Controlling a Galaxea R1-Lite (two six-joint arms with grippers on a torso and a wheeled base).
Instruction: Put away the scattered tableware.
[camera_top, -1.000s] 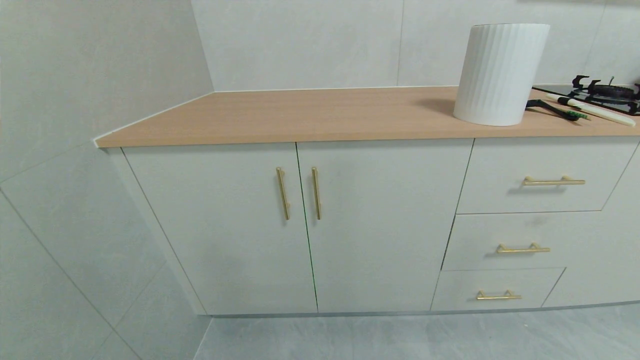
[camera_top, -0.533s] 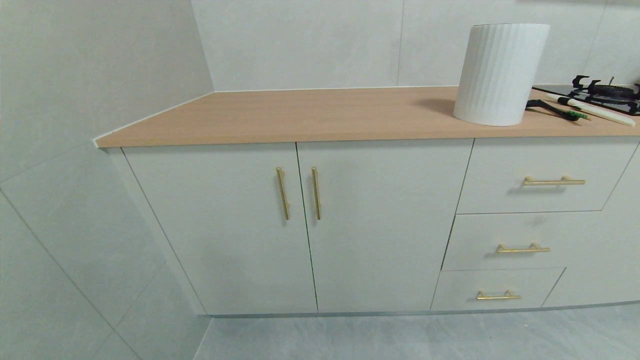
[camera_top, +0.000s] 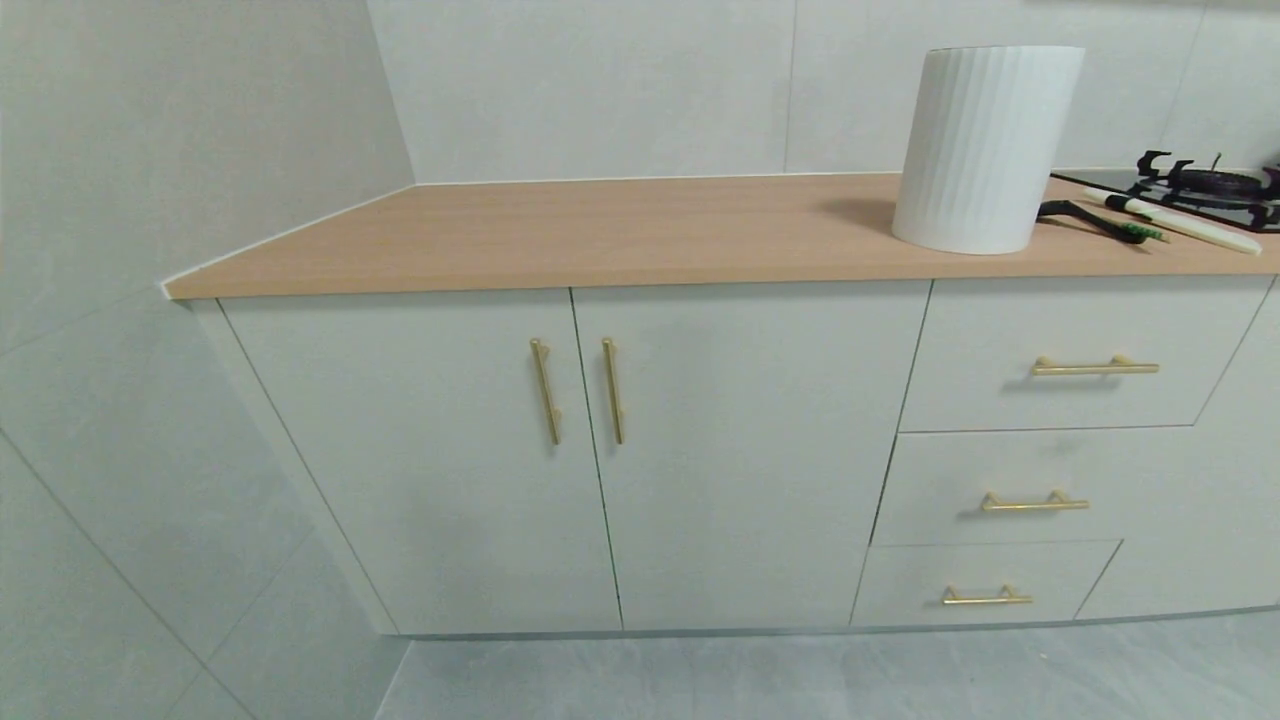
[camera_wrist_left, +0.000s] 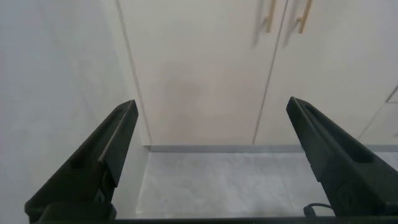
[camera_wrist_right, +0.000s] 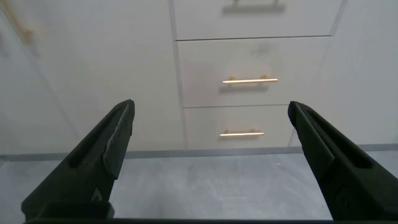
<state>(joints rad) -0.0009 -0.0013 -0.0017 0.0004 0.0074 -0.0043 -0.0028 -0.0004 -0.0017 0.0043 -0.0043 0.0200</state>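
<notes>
On the wooden countertop stands a tall white ribbed holder at the right. Just right of it lie a black utensil with a green tip and a white-handled utensil. My left gripper hangs low in front of the cabinet doors, open, with nothing between its fingers. My right gripper hangs low before the drawers, open and empty as well.
A black gas hob sits at the counter's far right. Below the counter are two doors with gold handles and three drawers with gold handles. A tiled wall closes the left side. Grey floor lies in front.
The whole head view has shifted slightly left, so the camera has moved. Nothing on the counter has moved.
</notes>
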